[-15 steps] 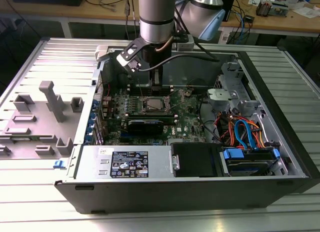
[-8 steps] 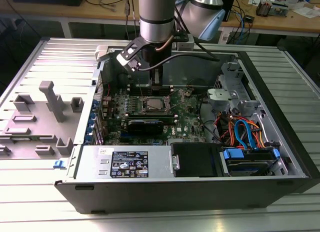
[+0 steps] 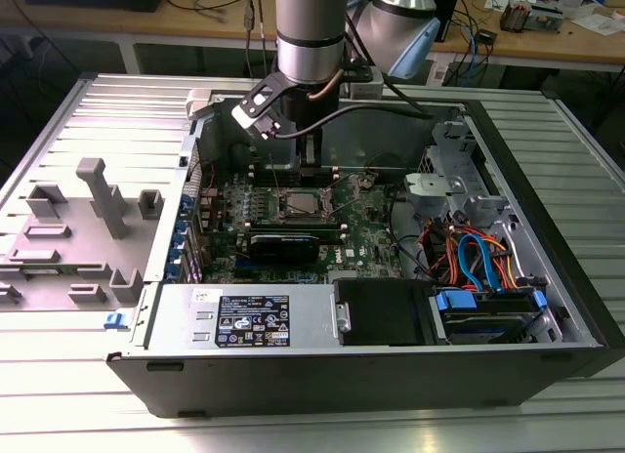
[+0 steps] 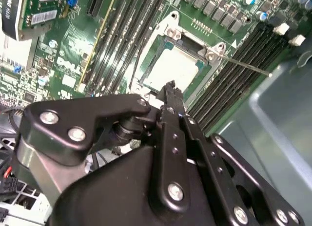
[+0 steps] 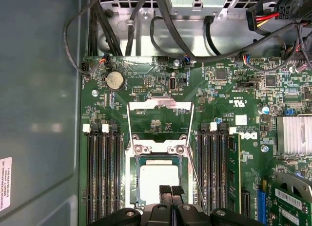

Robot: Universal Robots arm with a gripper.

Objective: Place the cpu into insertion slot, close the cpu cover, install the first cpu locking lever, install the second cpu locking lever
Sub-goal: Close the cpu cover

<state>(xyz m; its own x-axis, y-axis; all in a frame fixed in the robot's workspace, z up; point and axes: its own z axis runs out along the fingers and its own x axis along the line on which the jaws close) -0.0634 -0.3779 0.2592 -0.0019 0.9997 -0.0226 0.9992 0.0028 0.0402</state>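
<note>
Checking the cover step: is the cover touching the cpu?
Apart. The first wrist view shows the cover flipped open, clear of the cpu, whose top lies bare.

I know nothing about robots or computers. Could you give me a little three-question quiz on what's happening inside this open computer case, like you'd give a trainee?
1. True or false: the cpu already lies in the insertion slot.
2. Multiple choice: the cpu cover is A) shut down over the cpu; B) swung open, clear of the slot; C) held by the robot.
3. Fill in: the gripper hangs over the cpu's edge with its fingers ____ (open or shut).

Key: 1 true; 2 B; 3 shut.
</note>
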